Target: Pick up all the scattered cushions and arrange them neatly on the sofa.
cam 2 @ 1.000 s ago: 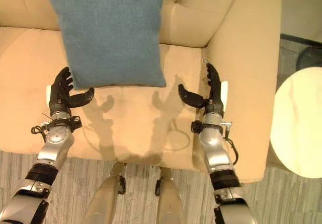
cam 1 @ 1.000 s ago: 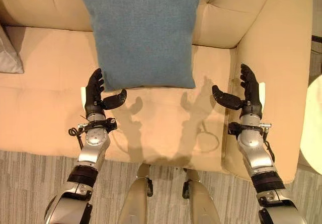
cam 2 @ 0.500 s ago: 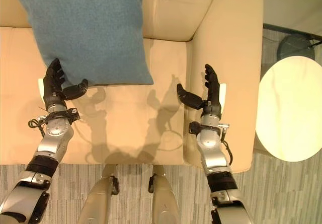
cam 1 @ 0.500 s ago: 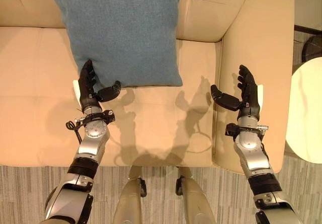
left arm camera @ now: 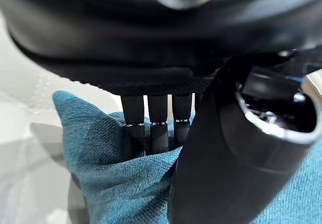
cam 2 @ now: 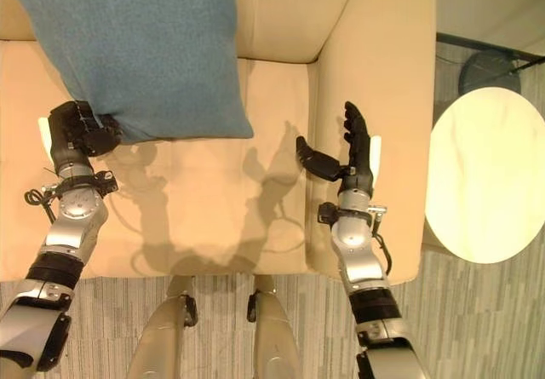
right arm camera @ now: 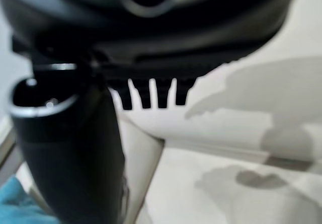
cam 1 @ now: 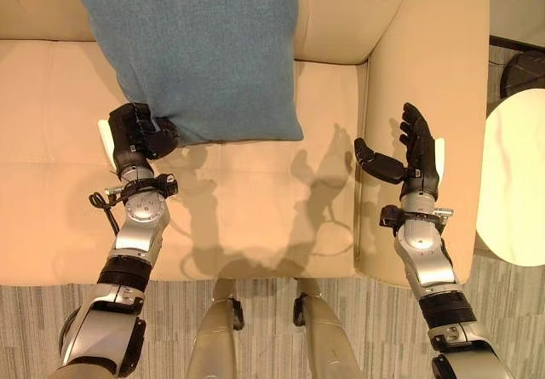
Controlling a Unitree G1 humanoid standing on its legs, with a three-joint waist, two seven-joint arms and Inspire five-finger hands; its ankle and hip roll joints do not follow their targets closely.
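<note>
Nearest to you, the striped grey floor [cam 1: 34, 311] runs along the front edge of the beige sofa [cam 1: 255, 217]. Just beyond that edge, your left hand [cam 1: 134, 132] sits over the seat with its fingers [left arm camera: 151, 128] curled into the lower left corner of the blue cushion [cam 1: 196, 47], the thumb closing over the fabric so the corner is pinched; the left wrist view shows the teal cloth bunched around those fingers. Your right hand [cam 1: 409, 153] hovers at the same depth over the sofa's right armrest [cam 1: 434, 72], fingers straight and spread, thumb out to the side, touching nothing and well apart from the cushion. Farther back, the cushion lies on the seat and leans up against the backrest [cam 1: 349, 13], its lower edge slanting a little across the seat. Off to your right, beside the armrest, stands a round pale side table [cam 2: 485, 175], and past it a dark round object [cam 2: 487, 71] rests on the floor.
</note>
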